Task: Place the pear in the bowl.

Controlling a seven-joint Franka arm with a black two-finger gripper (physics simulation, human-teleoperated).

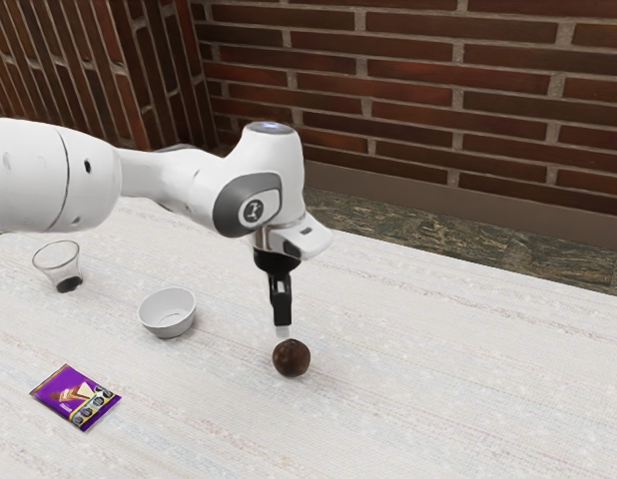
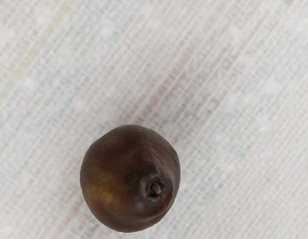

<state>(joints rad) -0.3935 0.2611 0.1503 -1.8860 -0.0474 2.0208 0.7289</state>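
The gripper [image 1: 283, 328] points down over the table [image 1: 428, 399], and from these pictures I cannot tell whether it is open or closed. The pear [image 1: 292, 358] is on the table just under the gripper; if the two touch, I cannot say. It is dark brown and roundish, and in the wrist view it has a yellowish patch and a short stem, which is turned up to the camera. The pear is outside the bowl [image 1: 169, 326]. This bowl is white and round, it stands upright, and it is well apart from the pear, toward the exterior view's left. Farther in the same direction is a clear glass [image 1: 59, 261] with a dark bottom. A purple packet [image 1: 73, 401] lies flat on the table, nearer to the exterior camera than the bowl. Behind the table is a wall [image 1: 388, 75] of red-brown bricks.
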